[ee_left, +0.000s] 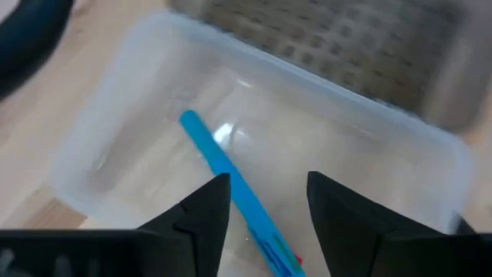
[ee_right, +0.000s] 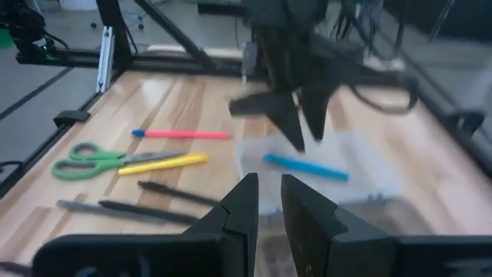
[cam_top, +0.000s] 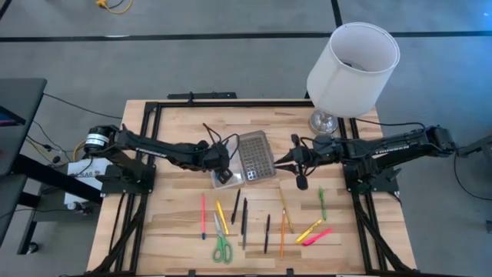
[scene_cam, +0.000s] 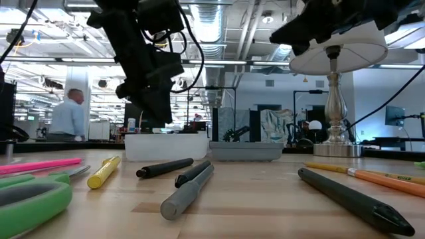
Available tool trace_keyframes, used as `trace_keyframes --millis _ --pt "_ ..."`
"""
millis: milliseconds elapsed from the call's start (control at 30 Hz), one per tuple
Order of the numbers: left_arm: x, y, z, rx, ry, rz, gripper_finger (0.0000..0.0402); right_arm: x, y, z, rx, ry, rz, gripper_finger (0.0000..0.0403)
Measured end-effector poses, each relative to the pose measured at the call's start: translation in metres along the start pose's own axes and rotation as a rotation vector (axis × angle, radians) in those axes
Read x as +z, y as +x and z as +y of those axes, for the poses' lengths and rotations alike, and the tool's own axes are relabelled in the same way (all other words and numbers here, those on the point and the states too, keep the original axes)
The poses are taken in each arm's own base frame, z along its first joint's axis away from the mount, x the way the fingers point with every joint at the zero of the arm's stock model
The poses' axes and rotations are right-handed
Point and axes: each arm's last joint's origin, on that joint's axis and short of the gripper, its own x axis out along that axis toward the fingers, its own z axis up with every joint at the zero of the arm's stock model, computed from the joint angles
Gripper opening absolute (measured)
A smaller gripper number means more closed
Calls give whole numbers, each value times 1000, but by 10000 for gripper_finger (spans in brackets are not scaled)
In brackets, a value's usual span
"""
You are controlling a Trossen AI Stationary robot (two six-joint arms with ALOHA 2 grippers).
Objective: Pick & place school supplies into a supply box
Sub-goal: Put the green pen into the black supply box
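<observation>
Two parted fingers, left end effector (ee_left: 265, 208) over supply box (ee_left: 115, 138), blue pen (ee_left: 231, 185) inside

You have a pale wooden plank table (cam_top: 177, 223) with a black metal frame (cam_top: 200, 97) along its far edge. A white drum lampshade (cam_top: 352, 68) tops a silvery turned-metal lamp base (scene_cam: 337, 129) at the far right corner (shade tilted in the high view). Beyond the table, a person in a light shirt (scene_cam: 68, 116) stands.
</observation>
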Motion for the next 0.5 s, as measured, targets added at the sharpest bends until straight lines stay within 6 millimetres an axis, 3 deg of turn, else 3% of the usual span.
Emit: trace_keyframes --millis 233,500 --pt "-20 -14 -27 -15 278 -47 178 -16 -1 17 -83 148 174 53" --pt "-53 -38 -59 39 516 -170 178 -27 -8 51 -178 339 244 53"
